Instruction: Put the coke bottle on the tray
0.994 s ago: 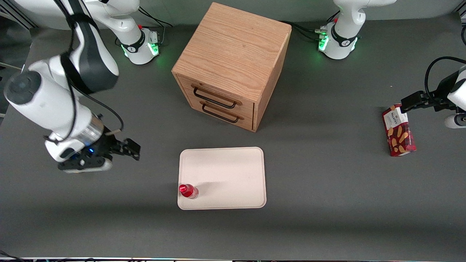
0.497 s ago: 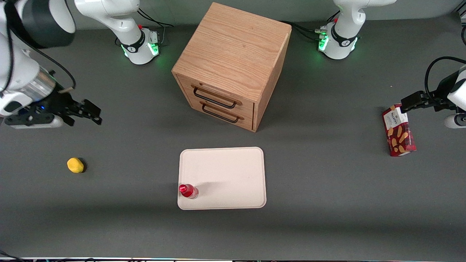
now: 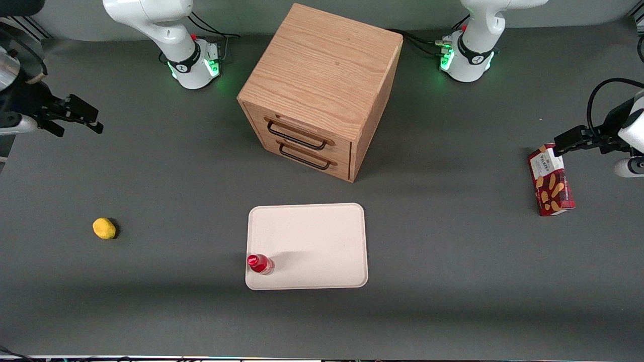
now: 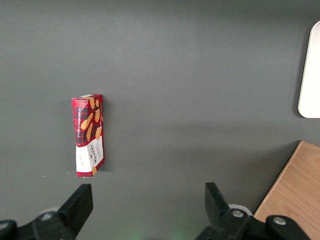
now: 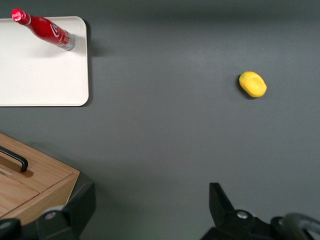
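The coke bottle, small and red with a red cap, stands upright on the pale cream tray, in the tray's corner nearest the front camera toward the working arm's end. It also shows in the right wrist view on the tray. My right gripper is open and empty, raised high at the working arm's end of the table, far from the bottle and tray. In the right wrist view the gripper has nothing between its spread fingers.
A wooden drawer cabinet with two black handles stands farther from the front camera than the tray. A yellow lemon-like lump lies toward the working arm's end. A red snack box lies toward the parked arm's end.
My right gripper has risen and drawn away from the tray toward the working arm's end and base, uncovering the yellow lump. The bottle and tray have not moved.
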You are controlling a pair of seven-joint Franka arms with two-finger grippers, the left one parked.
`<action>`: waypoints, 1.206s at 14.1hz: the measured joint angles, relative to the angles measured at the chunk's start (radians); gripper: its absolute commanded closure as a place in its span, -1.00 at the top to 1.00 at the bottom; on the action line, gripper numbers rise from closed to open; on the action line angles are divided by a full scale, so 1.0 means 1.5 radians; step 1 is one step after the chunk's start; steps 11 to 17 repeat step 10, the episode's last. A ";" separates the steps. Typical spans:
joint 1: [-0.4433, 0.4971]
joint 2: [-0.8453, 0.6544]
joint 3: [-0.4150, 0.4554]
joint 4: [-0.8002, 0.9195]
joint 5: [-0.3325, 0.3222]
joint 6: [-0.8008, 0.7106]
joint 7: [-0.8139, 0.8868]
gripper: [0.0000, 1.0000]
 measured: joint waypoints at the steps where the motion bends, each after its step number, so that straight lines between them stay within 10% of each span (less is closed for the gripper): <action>1: 0.000 0.008 -0.005 0.012 0.000 -0.002 0.000 1.00; 17: 0.000 0.139 -0.010 0.166 -0.015 -0.095 0.013 1.00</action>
